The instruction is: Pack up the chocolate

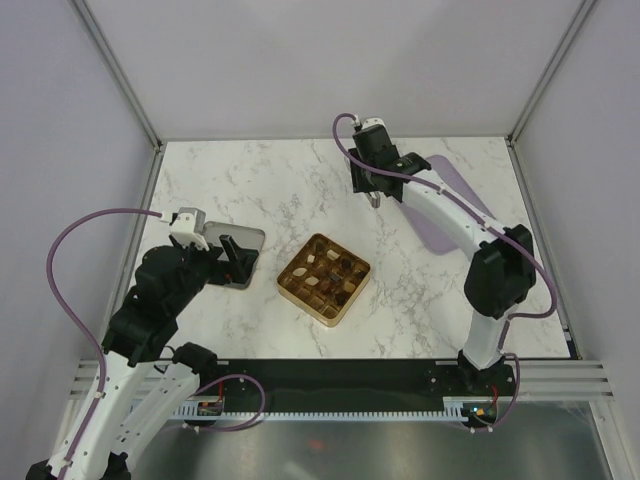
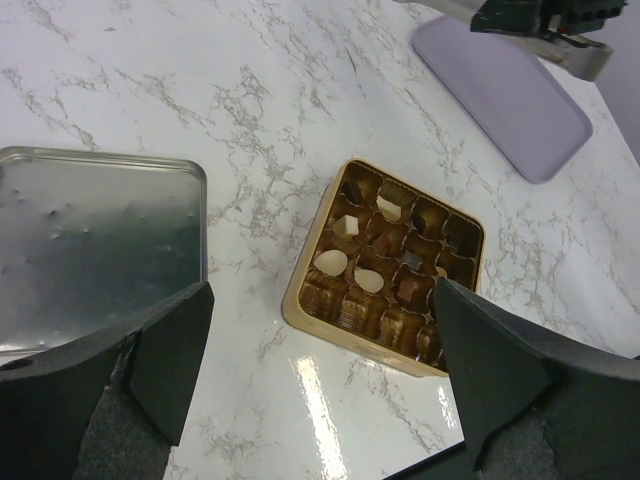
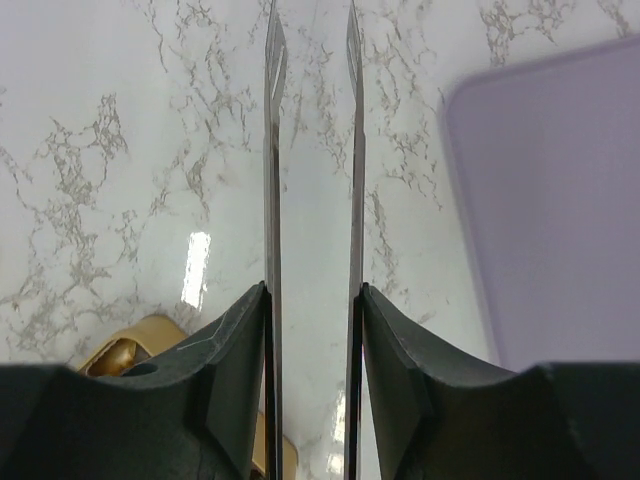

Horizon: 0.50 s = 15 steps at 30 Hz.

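The chocolate (image 2: 369,281) lies in cells of a square gold gridded tray (image 2: 300,302), cream, tan and dark pieces; in the top view the tray (image 1: 327,316) sits mid-table. My left gripper (image 2: 320,290) hovers open just left of the tray (image 1: 225,262), nothing between its fingers. My right gripper (image 1: 372,188) is at the far side of the table, beyond the tray, shut on a pair of thin metal tongs (image 3: 272,150). In the right wrist view the gripper (image 3: 312,290) presses the two blades, which stay apart with bare marble between them.
A shallow silver tin (image 2: 90,240) lies open-side up on the marble under my left arm (image 1: 240,243). A flat lilac mat (image 2: 500,90) rests at the right of the table (image 1: 440,228), beside the tongs (image 3: 560,200).
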Motion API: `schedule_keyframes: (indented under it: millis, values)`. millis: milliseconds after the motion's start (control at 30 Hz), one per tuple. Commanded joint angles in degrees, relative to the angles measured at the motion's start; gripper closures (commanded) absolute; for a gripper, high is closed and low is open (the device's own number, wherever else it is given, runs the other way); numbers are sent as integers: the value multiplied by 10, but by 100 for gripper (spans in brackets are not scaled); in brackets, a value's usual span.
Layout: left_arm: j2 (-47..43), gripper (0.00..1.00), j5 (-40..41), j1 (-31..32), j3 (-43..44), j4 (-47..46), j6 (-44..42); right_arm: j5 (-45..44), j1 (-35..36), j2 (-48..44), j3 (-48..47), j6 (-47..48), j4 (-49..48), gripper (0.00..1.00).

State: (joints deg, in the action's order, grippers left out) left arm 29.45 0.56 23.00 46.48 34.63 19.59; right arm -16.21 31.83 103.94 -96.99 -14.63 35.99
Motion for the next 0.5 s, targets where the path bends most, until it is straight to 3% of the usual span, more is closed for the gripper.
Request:
schedule_keyframes:
  millis: [0, 467]
  values:
    - [3, 0, -18, 3, -4, -7, -3, -19, 2, 30, -39, 8, -72, 51]
    - [4, 0, -16, 3, -5, -11, -4, -64, -12, 185, -55, -63, -181, 50]
